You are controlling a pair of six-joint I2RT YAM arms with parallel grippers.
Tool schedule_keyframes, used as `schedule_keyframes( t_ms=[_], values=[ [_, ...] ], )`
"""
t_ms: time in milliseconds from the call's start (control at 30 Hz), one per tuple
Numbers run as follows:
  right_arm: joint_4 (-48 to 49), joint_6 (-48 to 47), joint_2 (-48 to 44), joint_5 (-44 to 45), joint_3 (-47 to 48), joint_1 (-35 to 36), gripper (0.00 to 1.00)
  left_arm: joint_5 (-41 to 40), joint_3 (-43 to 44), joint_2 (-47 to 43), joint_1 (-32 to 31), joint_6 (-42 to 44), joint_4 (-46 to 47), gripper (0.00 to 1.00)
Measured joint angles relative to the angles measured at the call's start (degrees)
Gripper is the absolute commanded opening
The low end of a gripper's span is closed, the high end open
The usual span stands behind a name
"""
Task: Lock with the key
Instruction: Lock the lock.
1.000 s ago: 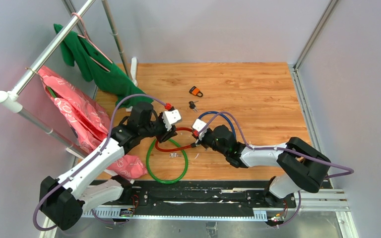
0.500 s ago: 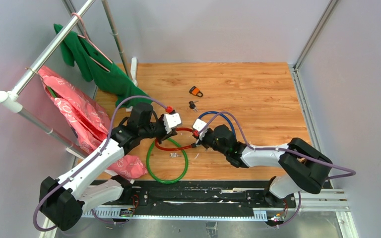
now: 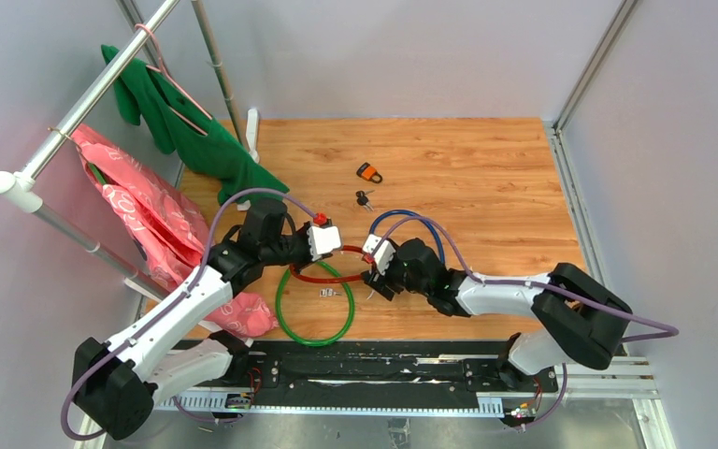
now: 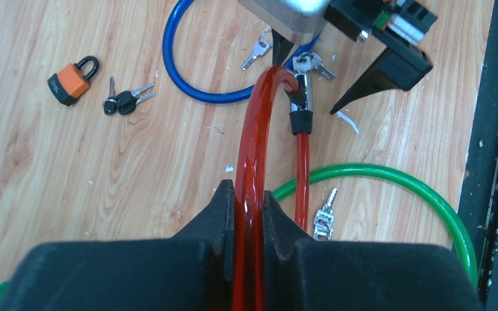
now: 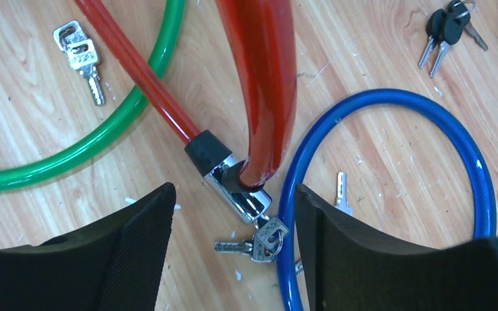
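A red cable lock (image 4: 254, 149) loops across the wooden floor, and its thick end sits in a chrome lock body (image 5: 237, 188). A key on a ring with a second key (image 5: 259, 240) sticks out of that body. My left gripper (image 4: 248, 191) is shut on the red cable a short way back from the lock body. My right gripper (image 5: 232, 191) is open, with its fingers on either side of the lock body and keys and touching neither. From above, the two grippers (image 3: 334, 251) (image 3: 371, 278) face each other over the red loop (image 3: 323, 277).
A green cable loop (image 3: 313, 318) lies under the red one, with loose keys (image 5: 81, 55) inside it. A blue cable loop (image 5: 473, 162) lies right beside the right finger, with a single key (image 5: 342, 191) in it. An orange padlock (image 3: 368, 172) and black-headed keys (image 3: 364, 198) lie farther back. A clothes rail with a green garment (image 3: 187, 131) and a pink bag (image 3: 150, 224) stands at the left.
My right gripper has opened and come down a little toward the keys at the lock body. My left gripper closed on the red cable and shifted slightly nearer.
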Motion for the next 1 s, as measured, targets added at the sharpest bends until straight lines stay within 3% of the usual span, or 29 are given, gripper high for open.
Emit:
schedule_keyframes(
  t_ms=[533, 1000],
  values=[
    [-15.6, 1.9, -12.7, -13.4, 3.7, -3.1, 0.75, 1.7, -0.1, -0.6, 0.0, 9.4, -3.2, 0.0],
    [-18.2, 18.6, -19.9, -26.6, 3.7, -20.4, 0.69, 2.4, -0.1, -0.8, 0.0, 10.8, -4.0, 0.0]
  ],
)
